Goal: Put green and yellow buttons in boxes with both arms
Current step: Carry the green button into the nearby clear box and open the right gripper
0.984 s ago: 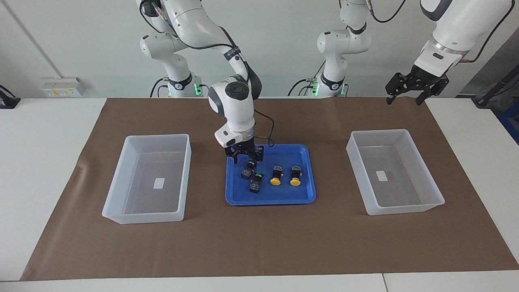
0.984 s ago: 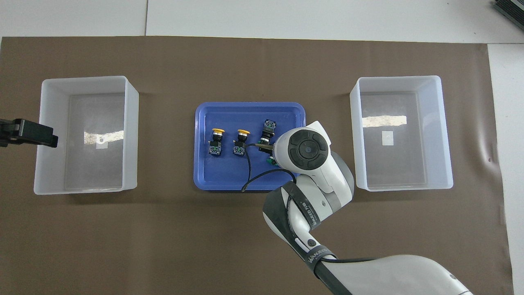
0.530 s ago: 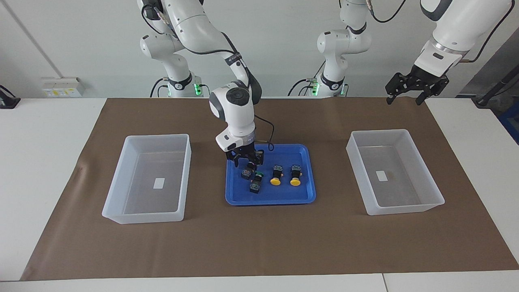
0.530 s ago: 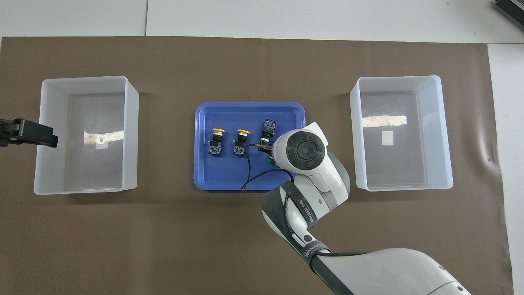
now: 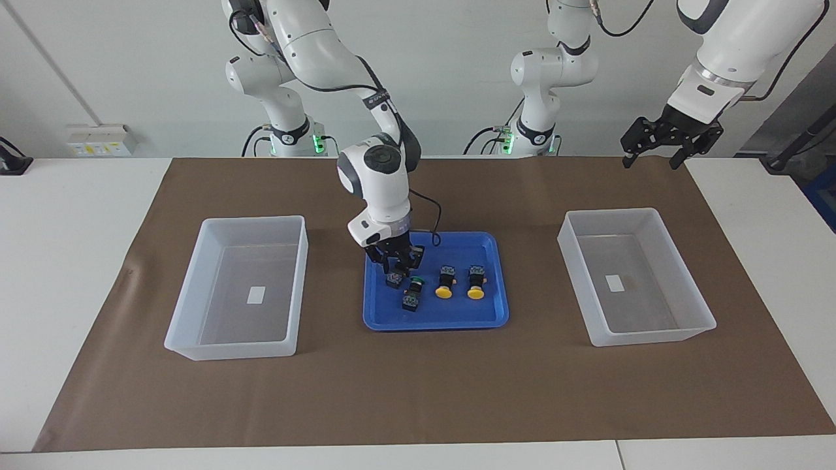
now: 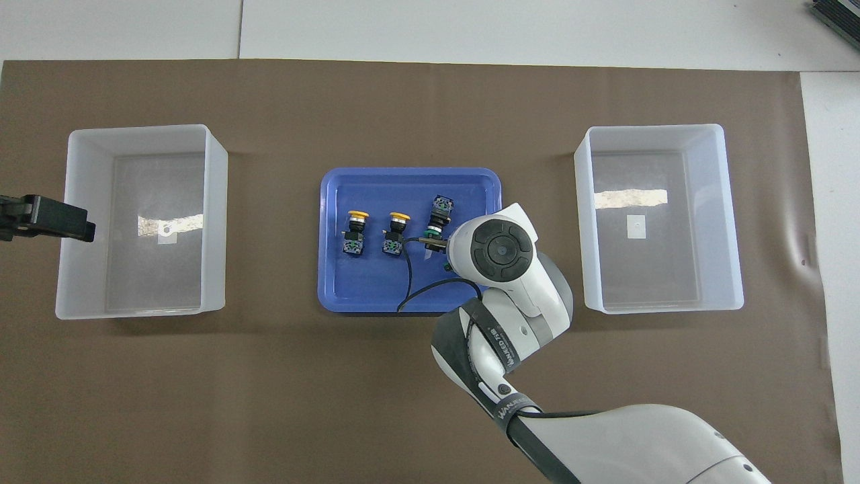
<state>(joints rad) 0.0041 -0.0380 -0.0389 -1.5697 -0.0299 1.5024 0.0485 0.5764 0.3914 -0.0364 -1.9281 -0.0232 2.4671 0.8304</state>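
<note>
Four buttons lie in the blue tray [image 5: 434,323]. Two yellow buttons [image 5: 444,283] [image 5: 475,282] lie side by side, also in the overhead view [image 6: 355,232] [image 6: 395,234]. One green button [image 5: 411,295] [image 6: 440,212] lies beside them. The other green button [image 5: 394,280] is nearer to the robots. My right gripper [image 5: 396,267] is half open and closing, low in the tray, its fingers down around that button. In the overhead view the wrist hides it. My left gripper [image 5: 651,158] [image 6: 64,222] is open, empty and waits raised over the box [image 5: 614,213] [image 6: 144,128] at its end.
The other box [image 5: 255,220] [image 6: 652,128] stands at the right arm's end. Both boxes hold only a white label. The tray [image 6: 410,173] sits mid-table between them on a brown mat [image 5: 418,391]. A black cable [image 6: 410,296] hangs from the right wrist over the tray.
My right gripper has come down in the tray onto the green button nearer the robots. The left arm and the other buttons have not moved.
</note>
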